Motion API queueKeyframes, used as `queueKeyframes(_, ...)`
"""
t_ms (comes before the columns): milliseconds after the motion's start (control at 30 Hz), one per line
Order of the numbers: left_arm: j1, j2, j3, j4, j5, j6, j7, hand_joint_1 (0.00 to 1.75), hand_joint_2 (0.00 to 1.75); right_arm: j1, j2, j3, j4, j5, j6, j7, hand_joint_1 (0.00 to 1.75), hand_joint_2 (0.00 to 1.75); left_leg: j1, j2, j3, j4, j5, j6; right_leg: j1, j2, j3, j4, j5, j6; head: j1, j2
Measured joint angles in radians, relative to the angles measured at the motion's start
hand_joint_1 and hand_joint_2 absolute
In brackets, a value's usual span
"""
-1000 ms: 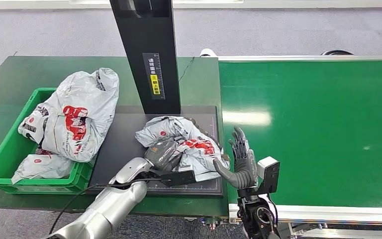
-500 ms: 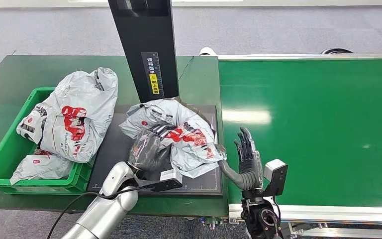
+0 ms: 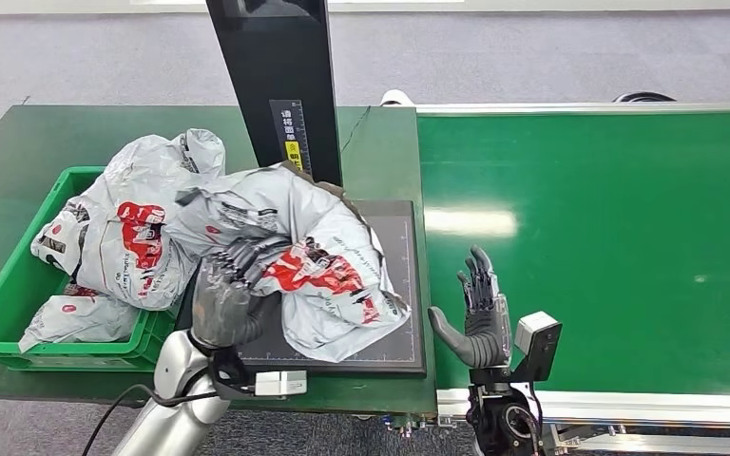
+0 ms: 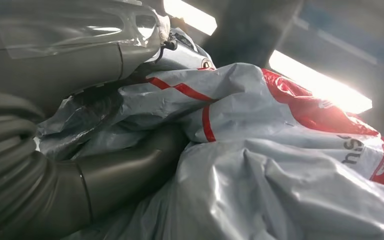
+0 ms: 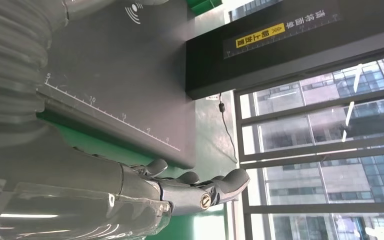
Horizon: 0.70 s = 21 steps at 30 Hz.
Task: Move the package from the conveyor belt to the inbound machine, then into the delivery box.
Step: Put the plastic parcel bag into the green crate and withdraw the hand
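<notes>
From the head view we see the left hand [image 3: 220,302] gripping the package [image 3: 290,249], a crumpled grey mailer bag with red printing, with its dark fingers [image 3: 238,258] dug into the plastic. The bag is lifted off the dark scanning plate [image 3: 394,285] of the inbound machine and hangs over the plate's left part, its upper end reaching toward the green delivery box [image 3: 0,294] and overlapping the grey parcels [image 3: 138,223] already piled there. In the left wrist view the thick grey thumb [image 4: 115,175] presses against the folds of the bag from one side while the plastic bunches over it, red stripes showing across the wrinkled film. Behind the plate stands the machine's black post [image 3: 280,85], carrying a narrow label with a yellow mark [image 3: 294,150]. The right hand [image 3: 475,313] is held upright just beside the right edge of the plate, at the near edge of the green conveyor belt [image 3: 608,237], with its fingers straight and apart and nothing between them. In the right wrist view we see the same hand [image 5: 180,187] stretched out flat beyond the plate's ruled edge [image 5: 110,117], the post's labelled underside above it. A black cable [image 3: 114,418] trails from the left arm below the table edge.
</notes>
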Motion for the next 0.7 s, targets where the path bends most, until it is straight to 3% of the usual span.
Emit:
queueKeyframes(133,0.034,-0.028,0.176,-0.062,0.019,0.0,-0.066,1.75,1.75,0.018,-0.003,-0.001,-0.015,-0.002,-0.011,-0.007,0.0,1.75,0.0,0.0,0.0,0.0,0.0,0.0,0.0,0.001,0.0,0.0,0.0,0.0,0.0,0.0)
queueKeyframes(300,0.058,-0.033,0.345,-0.077,0.089,0.0,-0.001,1.75,1.75,0.042,-0.004,-0.005,-0.049,-0.001,-0.015,-0.006,0.0,1.75,0.001,0.001,0.0,0.0,0.0,0.0,0.001,0.002,-0.001,0.0,0.0,0.0,0.0,0.0)
queueKeyframes(467,0.076,-0.024,0.424,-0.08,0.097,0.0,0.027,1.75,1.75,0.05,-0.004,-0.011,-0.065,0.001,-0.015,-0.001,0.0,1.75,0.001,0.001,0.0,0.0,0.0,0.0,0.001,0.002,-0.001,0.0,0.0,0.0,0.0,0.0)
queueKeyframes(700,0.081,-0.021,0.454,-0.08,0.095,0.0,0.033,1.75,1.75,0.052,-0.004,-0.014,-0.069,0.002,-0.015,0.001,0.0,1.75,0.001,0.001,0.0,0.0,0.0,0.0,0.0,0.002,-0.001,0.0,0.0,0.0,0.0,0.0)
